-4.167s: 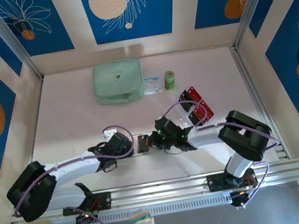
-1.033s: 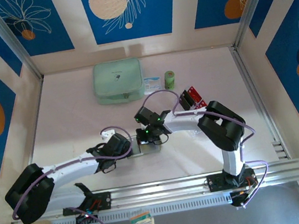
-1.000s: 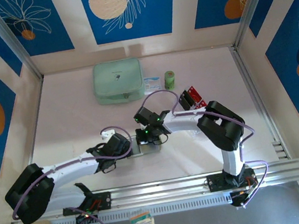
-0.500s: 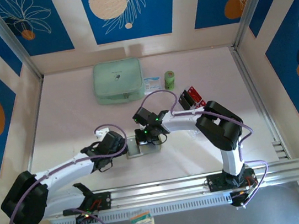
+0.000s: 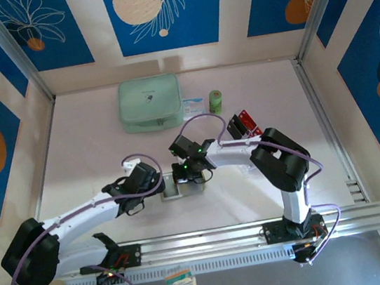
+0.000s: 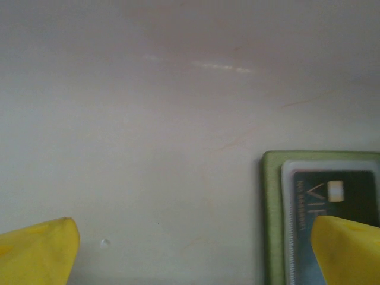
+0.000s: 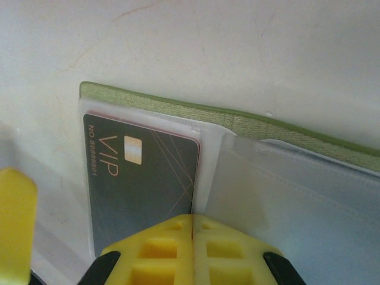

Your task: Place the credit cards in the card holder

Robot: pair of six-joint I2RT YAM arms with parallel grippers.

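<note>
The small olive-green folding card holder (image 7: 155,104) lies opened flat on the pale surface (image 6: 148,119), midway between the two arms. In the overhead view its long axis runs left to right. One dark plastic credit card marked VIP (image 7: 142,184) sits in its clear left-hand sleeve. The card's long axis runs across the card holder's, and its lettering is turned sideways to the right wrist camera.

The right gripper (image 7: 193,234) is fully closed, its fingers meeting at the card's right edge where the sleeves fold; I cannot tell whether it pinches anything. The left gripper (image 6: 191,252) is spread wide and holds nothing, with one fingertip over the card holder's left end.

Bright red credit cards (image 5: 246,120) stand farther right, partly behind the right arm, so they cannot be counted.
</note>
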